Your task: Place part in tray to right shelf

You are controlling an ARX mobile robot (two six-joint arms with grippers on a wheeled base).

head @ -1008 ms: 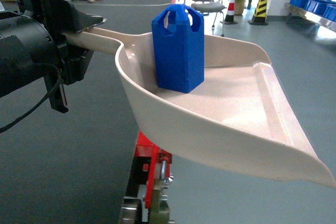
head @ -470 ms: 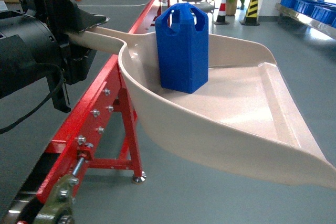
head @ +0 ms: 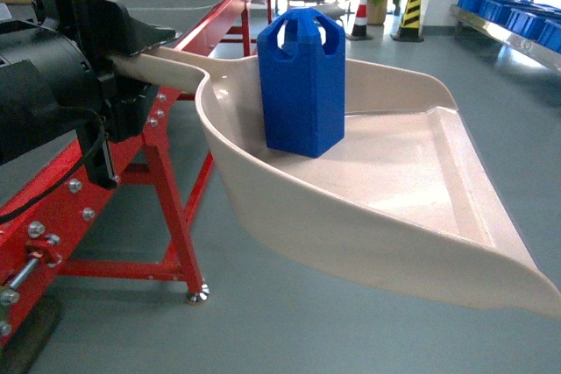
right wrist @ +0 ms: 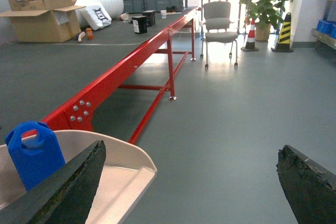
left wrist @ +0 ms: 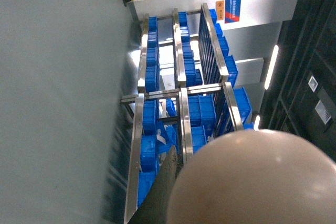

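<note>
The red-framed table (head: 131, 155) runs along the left of the head view and stretches far back across the grey floor, with cardboard boxes (right wrist: 44, 14) and an office chair (right wrist: 218, 22) standing beyond it. A steel rack loaded with blue crates (left wrist: 181, 108) fills the left wrist view, well apart from the robot; its edge also shows at the far right of the head view. The beige tray (head: 412, 199) is held in the air in front of the robot, its wide lip towards the lower right. The left gripper (head: 118, 54) is clamped around the tray's long handle at the left. The blue part (head: 302, 81) stands upright on the tray floor near the curved back wall. The right gripper (right wrist: 191, 182) is empty, its fingers (right wrist: 65, 190) spread wide just beside the tray rim.
</note>
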